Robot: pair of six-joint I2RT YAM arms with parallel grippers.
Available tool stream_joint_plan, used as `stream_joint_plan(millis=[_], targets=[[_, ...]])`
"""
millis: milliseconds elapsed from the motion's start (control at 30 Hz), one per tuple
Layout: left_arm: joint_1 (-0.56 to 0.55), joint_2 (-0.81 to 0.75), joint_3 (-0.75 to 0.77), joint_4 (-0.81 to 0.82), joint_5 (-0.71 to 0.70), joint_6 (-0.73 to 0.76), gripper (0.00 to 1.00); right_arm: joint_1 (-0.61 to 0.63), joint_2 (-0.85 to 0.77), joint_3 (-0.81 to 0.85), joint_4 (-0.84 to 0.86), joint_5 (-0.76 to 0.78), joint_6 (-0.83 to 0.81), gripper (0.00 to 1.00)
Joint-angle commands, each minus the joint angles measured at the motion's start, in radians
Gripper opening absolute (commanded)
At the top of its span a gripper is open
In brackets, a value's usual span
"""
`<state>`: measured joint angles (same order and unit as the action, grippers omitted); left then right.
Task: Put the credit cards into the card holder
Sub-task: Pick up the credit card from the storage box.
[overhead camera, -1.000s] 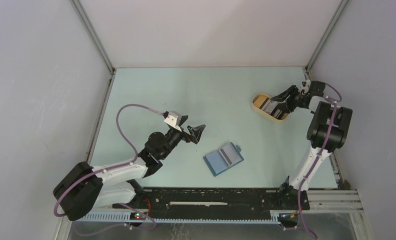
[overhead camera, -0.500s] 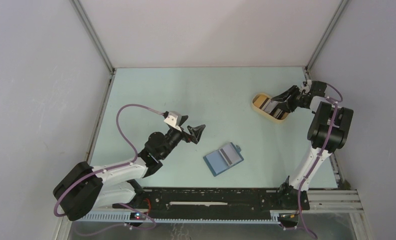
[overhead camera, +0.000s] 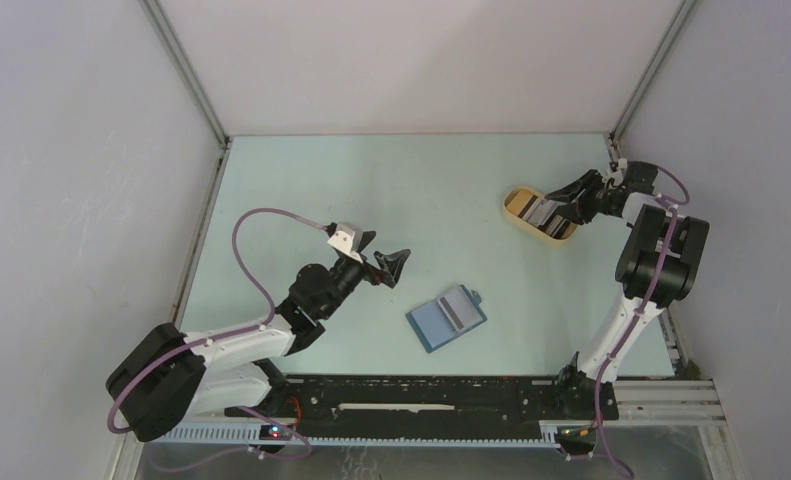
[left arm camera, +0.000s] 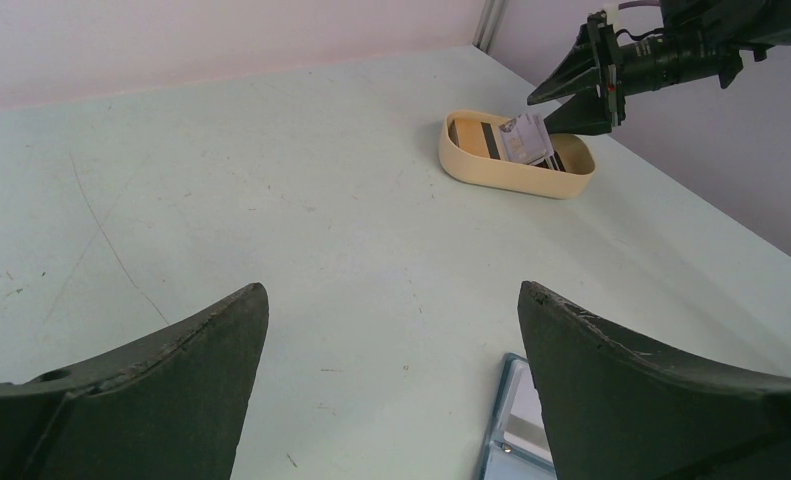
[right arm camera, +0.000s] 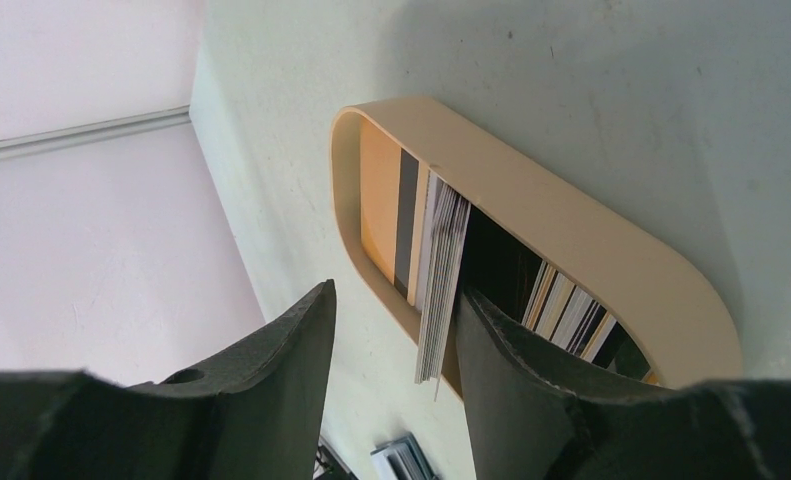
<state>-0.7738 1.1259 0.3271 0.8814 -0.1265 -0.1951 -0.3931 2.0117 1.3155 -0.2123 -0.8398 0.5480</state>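
The teal-blue card holder (overhead camera: 447, 317) lies open on the table's near middle, one card across its inner pocket; its corner shows in the left wrist view (left arm camera: 516, 440). A stack of credit cards (right arm camera: 441, 280) stands on edge in the tan oval tray (right arm camera: 571, 230), tilted up over the rim (left arm camera: 526, 140). My right gripper (right arm camera: 396, 292) is open astride that stack: one finger (right arm camera: 511, 380) is inside the tray against the cards, the other outside with a gap. My left gripper (overhead camera: 386, 255) hangs wide open and empty, left of the holder.
More cards (right arm camera: 571, 310) lie deeper in the tray (overhead camera: 523, 215), which sits at the back right near the right wall. The enclosure walls stand close on three sides. The arm bases and a black rail (overhead camera: 421, 395) line the near edge.
My right gripper has shifted slightly at the tray and its jaws have narrowed a little around the card stack. The left arm and card holder have not moved.
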Motion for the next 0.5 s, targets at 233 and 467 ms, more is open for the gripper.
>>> stream_joint_plan(millis=[233,467], targets=[[0.002,0.0,0.005,0.042,0.007,-0.009,1.0,0.001,-0.029,-0.004,-0.015,0.024,-0.028,0.5],[0.001,0.001,0.006,0.042,0.007,-0.009,1.0,-0.003,-0.023,-0.004,-0.025,0.018,-0.035,0.47]])
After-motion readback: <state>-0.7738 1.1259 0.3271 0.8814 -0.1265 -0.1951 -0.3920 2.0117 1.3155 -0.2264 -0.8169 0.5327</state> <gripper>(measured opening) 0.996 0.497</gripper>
